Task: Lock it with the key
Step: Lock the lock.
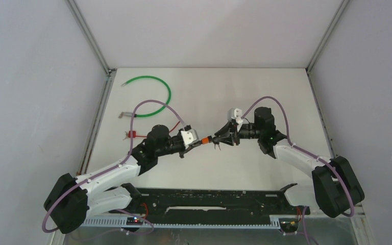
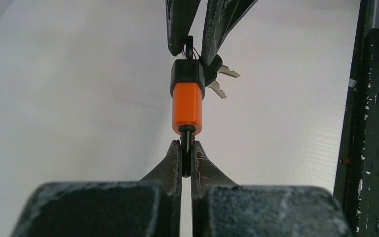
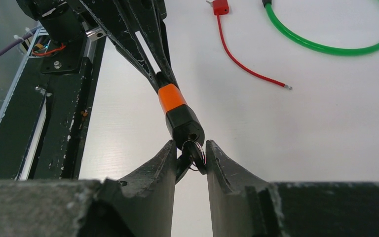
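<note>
A small lock with an orange body and a black end (image 1: 207, 138) hangs in the air between my two grippers over the middle of the table. My left gripper (image 1: 200, 142) is shut on the thin black shackle at the lock's orange end (image 2: 187, 101), its jaws pinching the shackle (image 2: 187, 148). My right gripper (image 1: 216, 140) is part open around the key (image 3: 191, 157), which sits in the lock's black end (image 3: 184, 124). Spare keys on the ring (image 2: 221, 79) dangle beside the lock. The right gripper's fingers (image 2: 177, 24) show at the top of the left wrist view.
A green cable loop (image 1: 155, 97) and a red cable lock (image 1: 130, 135) lie at the far left of the table, also seen in the right wrist view as the green loop (image 3: 325, 45) and the red cable (image 3: 246, 69). A black rail (image 1: 209, 200) runs along the near edge.
</note>
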Action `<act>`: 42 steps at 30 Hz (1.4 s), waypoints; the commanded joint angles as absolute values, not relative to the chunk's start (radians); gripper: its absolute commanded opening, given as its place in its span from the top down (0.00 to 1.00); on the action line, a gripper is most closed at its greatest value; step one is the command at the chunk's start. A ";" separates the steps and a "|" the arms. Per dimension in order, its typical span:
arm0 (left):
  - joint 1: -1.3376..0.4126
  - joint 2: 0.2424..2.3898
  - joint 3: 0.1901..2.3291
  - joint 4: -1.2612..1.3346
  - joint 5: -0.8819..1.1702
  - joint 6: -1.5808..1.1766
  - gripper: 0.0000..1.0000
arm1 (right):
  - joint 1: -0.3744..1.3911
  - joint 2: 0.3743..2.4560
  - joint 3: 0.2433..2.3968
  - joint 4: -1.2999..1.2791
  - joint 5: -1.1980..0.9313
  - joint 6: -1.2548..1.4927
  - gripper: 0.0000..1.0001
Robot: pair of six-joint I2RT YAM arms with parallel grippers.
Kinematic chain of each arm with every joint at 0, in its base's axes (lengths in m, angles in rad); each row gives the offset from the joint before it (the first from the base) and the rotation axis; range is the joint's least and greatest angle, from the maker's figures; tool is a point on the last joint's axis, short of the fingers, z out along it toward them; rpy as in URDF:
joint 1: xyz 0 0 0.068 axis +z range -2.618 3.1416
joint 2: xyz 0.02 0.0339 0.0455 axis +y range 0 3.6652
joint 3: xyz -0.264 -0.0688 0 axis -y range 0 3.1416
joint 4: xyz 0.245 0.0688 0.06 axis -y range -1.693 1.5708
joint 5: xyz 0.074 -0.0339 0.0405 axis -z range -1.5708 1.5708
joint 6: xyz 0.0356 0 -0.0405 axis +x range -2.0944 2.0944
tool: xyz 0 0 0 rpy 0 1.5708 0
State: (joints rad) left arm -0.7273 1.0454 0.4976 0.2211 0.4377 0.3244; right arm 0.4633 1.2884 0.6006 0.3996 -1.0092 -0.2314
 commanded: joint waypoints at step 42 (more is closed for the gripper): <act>-0.733 1.016 0.571 0.251 0.370 0.385 1.00 | 0.381 1.208 0.557 0.324 -0.594 -0.305 1.00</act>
